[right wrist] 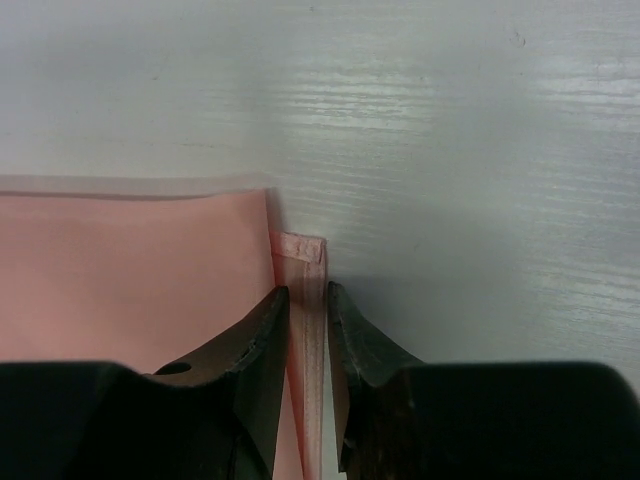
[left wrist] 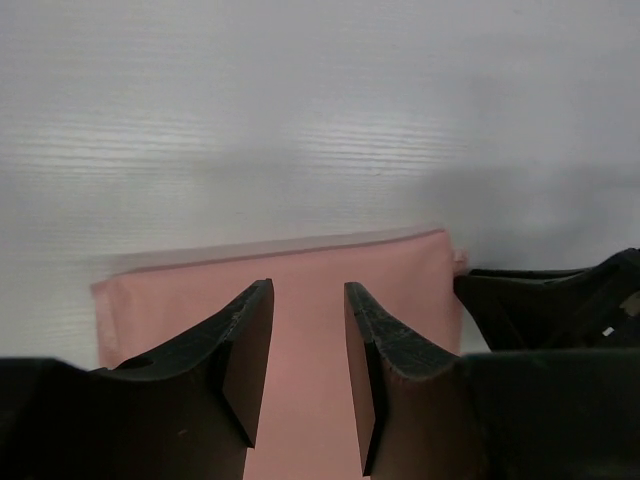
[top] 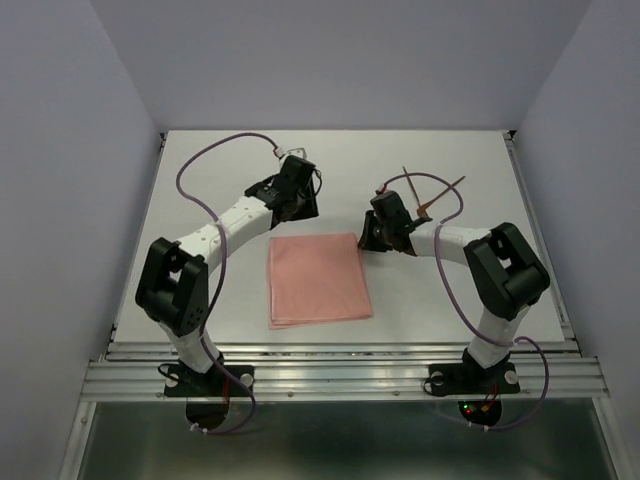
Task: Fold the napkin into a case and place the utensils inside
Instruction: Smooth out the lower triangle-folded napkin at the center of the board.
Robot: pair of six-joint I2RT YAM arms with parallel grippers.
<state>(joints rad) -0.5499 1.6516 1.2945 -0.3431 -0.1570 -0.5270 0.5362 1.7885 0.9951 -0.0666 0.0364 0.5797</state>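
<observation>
Napkin (top: 318, 282) lies flat in the middle of the white worktop (top: 470, 300), folded to a rough square, with its layers showing slightly offset along the near edge.

The left hand (top: 288, 212) is at the napkin's far edge, towards the left corner. From its wrist camera, the two dark fingers (left wrist: 245, 340) stand a moderate way apart over the pink cloth. Nothing sits between them but the flat napkin underneath, and the far edge runs straight across just beyond the tips.

The right hand (top: 368, 238) is at the far right corner of the napkin. In its wrist view the jaws are narrow, one finger (right wrist: 262, 340) over the top layer and the other at the cloth's outer side. A thin hemmed strip of a lower layer (right wrist: 305, 300) peeks out beside the top layer and runs up the gap between them. I cannot tell whether the strip is pinched or merely straddled.

The utensils (top: 415, 189), two thin reddish-brown sticks, lie crossed on the worktop beyond the right hand, apart from the napkin.
</observation>
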